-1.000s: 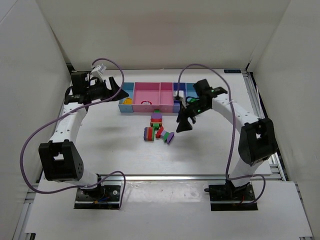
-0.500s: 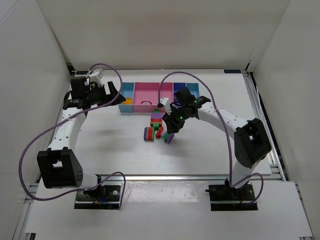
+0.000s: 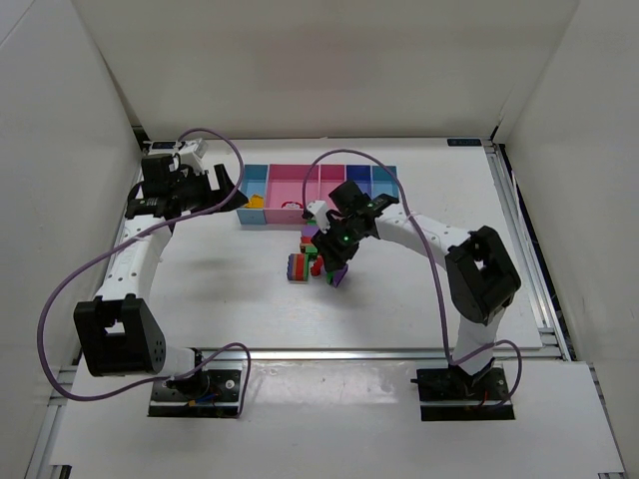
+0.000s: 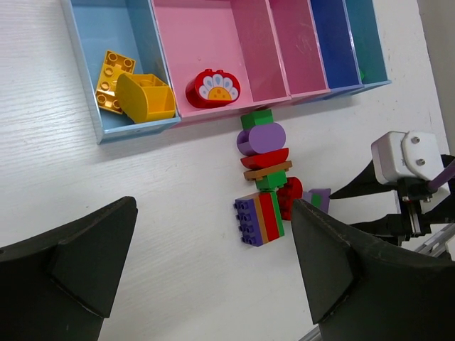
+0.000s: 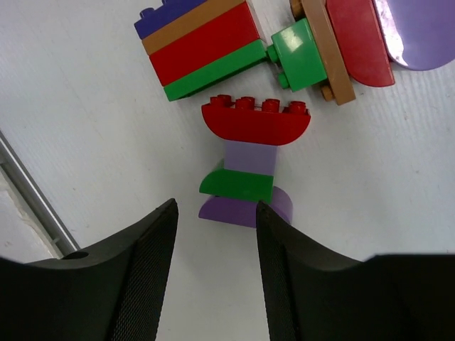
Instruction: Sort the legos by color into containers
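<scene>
Brought the right gripper (image 5: 215,213) in from beside the tray (image 4: 135,128) to low over the loose legos (image 3: 315,254); narrowed its fingers to a slim gap with nothing between, tips just short of a red-topped stack (image 5: 249,153) - probably lining up the next pick; kept the left gripper (image 4: 213,284) spread wide, empty, near the tray's left end; 2 yellow pieces (image 4: 135,92), 1 red piece (image 4: 213,88) and at least 1 green piece binned so far; working on a white grained table (image 3: 220,289) inside plain white walls (image 3: 319,70).
</scene>
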Controlling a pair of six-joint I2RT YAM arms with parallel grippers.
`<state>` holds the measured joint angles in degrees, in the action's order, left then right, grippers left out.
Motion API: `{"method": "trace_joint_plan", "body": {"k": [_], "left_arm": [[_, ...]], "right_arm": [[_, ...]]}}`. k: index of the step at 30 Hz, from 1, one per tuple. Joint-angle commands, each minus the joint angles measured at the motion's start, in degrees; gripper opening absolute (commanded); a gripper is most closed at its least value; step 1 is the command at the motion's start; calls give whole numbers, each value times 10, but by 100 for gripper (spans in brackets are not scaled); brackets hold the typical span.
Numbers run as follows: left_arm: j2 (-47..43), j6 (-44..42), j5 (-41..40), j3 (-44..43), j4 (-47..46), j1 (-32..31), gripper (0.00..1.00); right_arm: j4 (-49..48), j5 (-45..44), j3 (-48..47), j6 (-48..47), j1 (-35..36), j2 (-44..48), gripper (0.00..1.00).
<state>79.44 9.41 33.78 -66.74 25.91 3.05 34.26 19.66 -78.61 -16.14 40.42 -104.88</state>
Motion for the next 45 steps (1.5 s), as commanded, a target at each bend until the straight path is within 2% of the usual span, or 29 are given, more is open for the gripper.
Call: {"method": "trace_joint_plan", "body": {"k": [1, 5, 7, 11, 22, 45], "left_arm": [[-21, -9, -9, 6, 5, 2, 99], [-23, -11, -11, 9, 4, 5, 99], [-23, -11, -10, 12, 4, 4, 99], [-24, -14, -10, 14, 5, 6, 99], [-8, -14, -7, 12, 7, 10, 100], [2, -20, -5, 17, 5, 11, 99]], "right_arm": [[-2, 4, -28, 18, 6, -9, 52], [-13, -16, -29, 22, 6, -22, 57], [-17, -32, -35, 22, 6, -32, 65], [-21, -50, -45, 12, 6, -41, 68], [-21, -45, -67, -1, 17, -67, 64], [-28, -60, -44, -3, 26, -86, 60]]}}
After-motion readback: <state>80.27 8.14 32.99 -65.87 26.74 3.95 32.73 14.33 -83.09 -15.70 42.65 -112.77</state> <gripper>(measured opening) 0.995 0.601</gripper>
